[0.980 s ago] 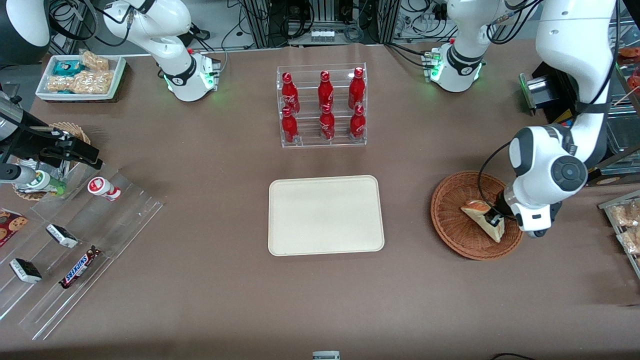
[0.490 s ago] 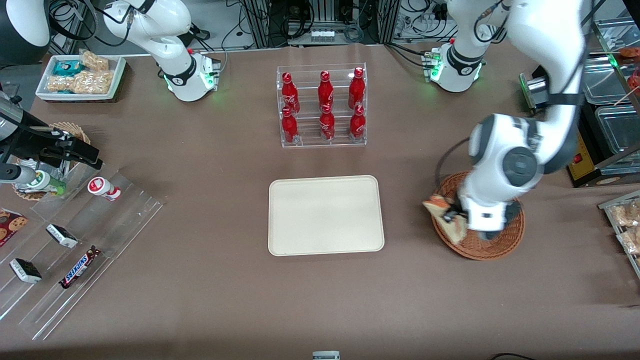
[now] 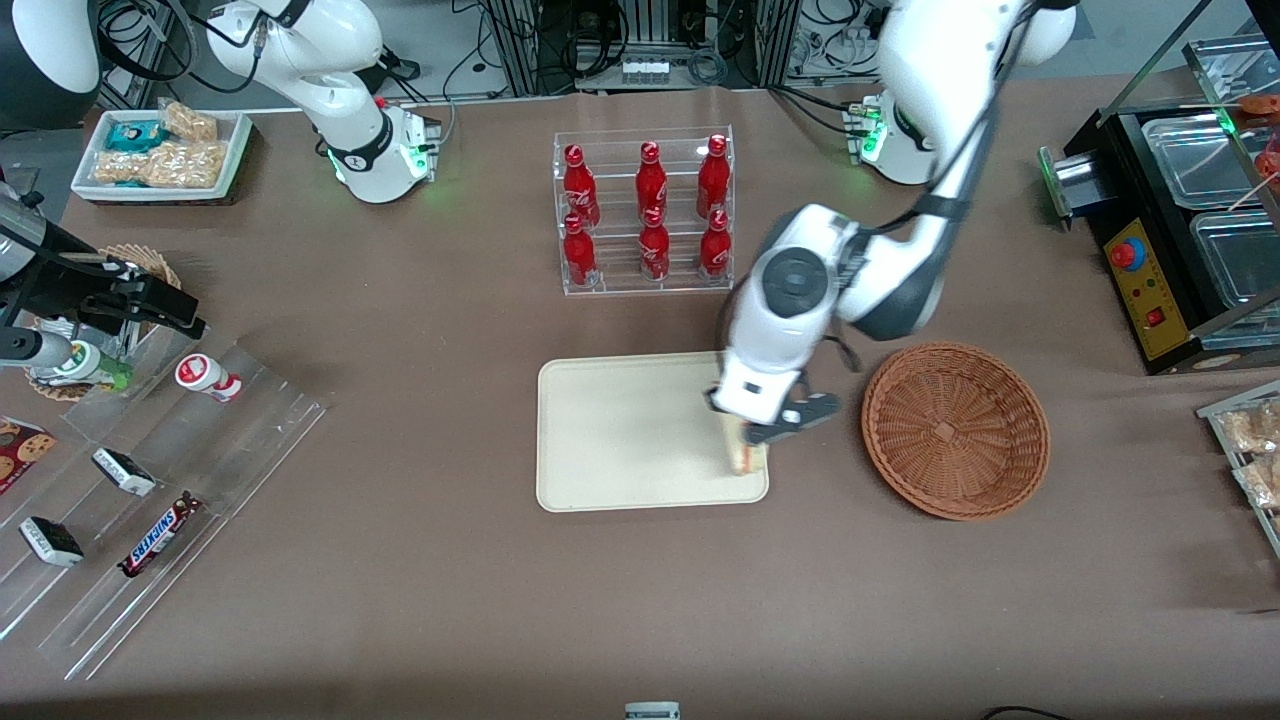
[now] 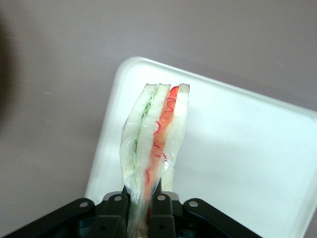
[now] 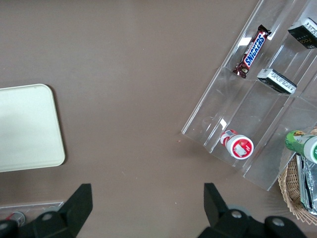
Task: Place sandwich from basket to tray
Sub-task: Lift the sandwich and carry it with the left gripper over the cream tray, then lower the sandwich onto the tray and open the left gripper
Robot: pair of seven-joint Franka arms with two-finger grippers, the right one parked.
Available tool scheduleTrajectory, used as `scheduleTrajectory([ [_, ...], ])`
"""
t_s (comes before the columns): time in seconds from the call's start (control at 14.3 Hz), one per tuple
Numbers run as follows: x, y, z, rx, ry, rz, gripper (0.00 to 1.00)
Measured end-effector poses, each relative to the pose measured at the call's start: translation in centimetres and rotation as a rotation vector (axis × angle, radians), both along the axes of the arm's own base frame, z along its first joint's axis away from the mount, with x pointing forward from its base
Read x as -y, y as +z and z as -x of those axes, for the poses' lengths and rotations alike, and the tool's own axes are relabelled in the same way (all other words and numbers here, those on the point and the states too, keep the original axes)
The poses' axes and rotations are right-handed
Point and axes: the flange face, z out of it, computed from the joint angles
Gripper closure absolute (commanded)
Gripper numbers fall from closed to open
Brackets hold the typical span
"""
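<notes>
My left gripper (image 3: 752, 436) is shut on the sandwich (image 3: 744, 457) and holds it above the cream tray (image 3: 620, 430), over the tray's end nearest the basket. In the left wrist view the sandwich (image 4: 156, 134) is a plastic-wrapped wedge of white bread with red and green filling, clamped between the black fingers (image 4: 115, 210), with the tray (image 4: 247, 148) below it. The round brown wicker basket (image 3: 955, 430) is empty and lies beside the tray toward the working arm's end.
A clear rack of red cola bottles (image 3: 645, 212) stands farther from the front camera than the tray, close to the arm's elbow. Clear acrylic steps with snack bars (image 3: 150, 480) lie toward the parked arm's end. A black appliance (image 3: 1180, 250) stands toward the working arm's end.
The gripper has lifted the sandwich out of the basket and carried it sideways to above the tray. The basket is now empty.
</notes>
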Motion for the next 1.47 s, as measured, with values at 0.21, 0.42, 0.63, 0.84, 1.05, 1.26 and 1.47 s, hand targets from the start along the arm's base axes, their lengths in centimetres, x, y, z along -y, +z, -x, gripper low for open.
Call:
scheduleTrajectory([
  [0.21,5.0,-1.8,1.5,0.031,-0.094,-0.021,0.86],
  [0.42,8.0,-3.6,2.7,0.053,-0.138,-0.011,0.83],
  [0.63,8.5,-5.9,2.7,0.061,-0.133,-0.004,0.73],
  [0.84,8.5,-7.5,2.8,0.05,-0.133,-0.013,0.0],
  [1.05,8.8,-5.1,2.2,0.077,-0.129,0.006,0.0],
  [1.26,8.0,2.7,1.7,0.098,-0.11,0.01,0.0],
  [1.47,4.9,11.1,1.8,0.105,-0.072,-0.001,0.0],
])
